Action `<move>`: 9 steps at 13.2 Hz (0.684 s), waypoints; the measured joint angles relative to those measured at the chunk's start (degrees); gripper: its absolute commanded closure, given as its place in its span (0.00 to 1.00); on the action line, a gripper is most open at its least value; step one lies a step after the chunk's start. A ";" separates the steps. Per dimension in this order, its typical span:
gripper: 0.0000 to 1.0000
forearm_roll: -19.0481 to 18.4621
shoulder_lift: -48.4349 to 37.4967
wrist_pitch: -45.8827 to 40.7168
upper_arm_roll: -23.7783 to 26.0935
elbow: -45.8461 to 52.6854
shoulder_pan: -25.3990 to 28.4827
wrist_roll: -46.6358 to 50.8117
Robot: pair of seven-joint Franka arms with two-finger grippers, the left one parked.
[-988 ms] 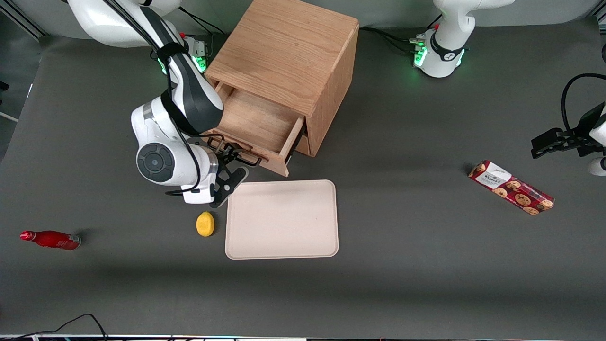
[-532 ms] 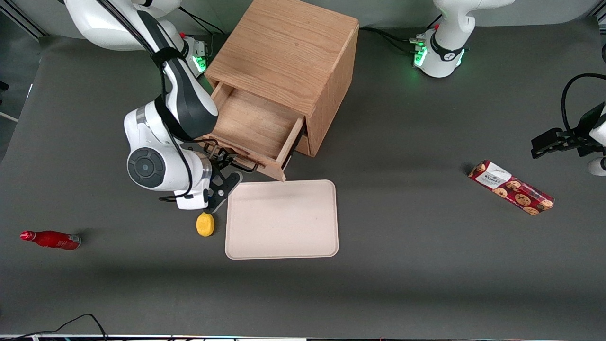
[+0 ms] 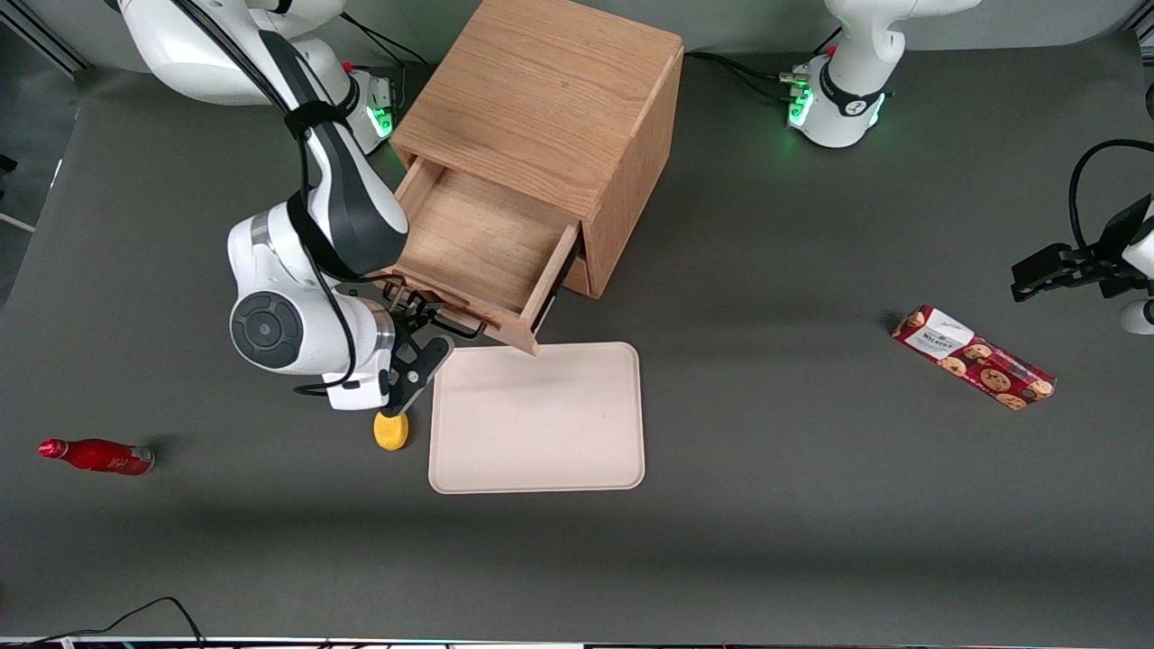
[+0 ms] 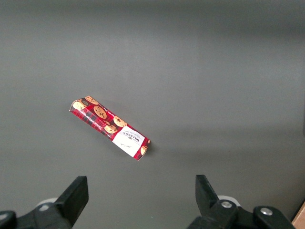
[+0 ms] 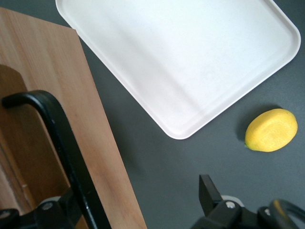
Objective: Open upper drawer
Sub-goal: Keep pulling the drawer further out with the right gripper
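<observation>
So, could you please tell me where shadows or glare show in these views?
Front view: a soft shadow band crosses the table nearer the camera; the drawer shades the tray edge; the gripper sits at its handle. Right wrist view: the lemon casts a small shadow. Left wrist view: soft shadow bands on the table, no glare.

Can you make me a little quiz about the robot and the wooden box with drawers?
1. True or false: the upper drawer is pulled out of the wooden cabinet.
2. What is the gripper next to? A) the red bottle B) the drawer's dark bar handle C) the cookie box
3. Fill in: the yellow lemon lies on the table beside the pale ____.

Key:
1. True. You can look down into it, and nothing shows inside.
2. B. The gripper is at the drawer's front, with the handle between its fingers.
3. Tray. The drawer's corner hangs just over its edge.
</observation>
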 measured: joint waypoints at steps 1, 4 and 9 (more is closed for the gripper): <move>0.00 0.00 0.03 0.00 -0.04 0.02 0.01 -0.15; 0.00 0.00 0.20 0.00 -1.14 0.05 0.04 -1.12; 0.00 0.00 1.41 0.00 -2.42 1.44 0.02 -2.90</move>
